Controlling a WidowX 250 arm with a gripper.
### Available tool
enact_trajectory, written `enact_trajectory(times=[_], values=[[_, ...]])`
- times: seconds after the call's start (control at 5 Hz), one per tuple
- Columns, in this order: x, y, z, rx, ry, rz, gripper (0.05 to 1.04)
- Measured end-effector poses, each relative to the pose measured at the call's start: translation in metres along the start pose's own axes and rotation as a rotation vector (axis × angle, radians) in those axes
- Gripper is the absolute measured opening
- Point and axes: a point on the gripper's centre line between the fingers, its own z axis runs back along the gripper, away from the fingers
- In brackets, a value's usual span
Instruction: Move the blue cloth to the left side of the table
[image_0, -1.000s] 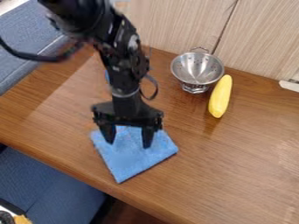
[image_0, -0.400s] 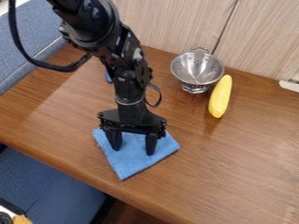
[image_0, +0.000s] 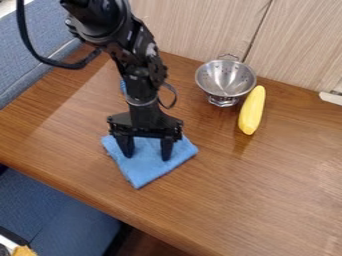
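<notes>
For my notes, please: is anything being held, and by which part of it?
Nothing looks pinched: the gripper is open, on or just above the blue cloth.

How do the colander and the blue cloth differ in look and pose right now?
The colander is shiny silver metal; the cloth is matte blue fabric. The colander is a deep, open bowl standing upright on its base, whereas the cloth lies flat. The colander stands free of the end effector, while the cloth has the end effector's two spread fingers down at it. Both rest on the wooden table.
</notes>
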Motion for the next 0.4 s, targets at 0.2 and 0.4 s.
enact_trajectory(times=[0.2, 0.4], values=[[0.020, 0.025, -0.003, 0.031, -0.005, 0.092, 0.999], [0.036, 0.054, -0.005, 0.060, -0.017, 0.207, 0.999]])
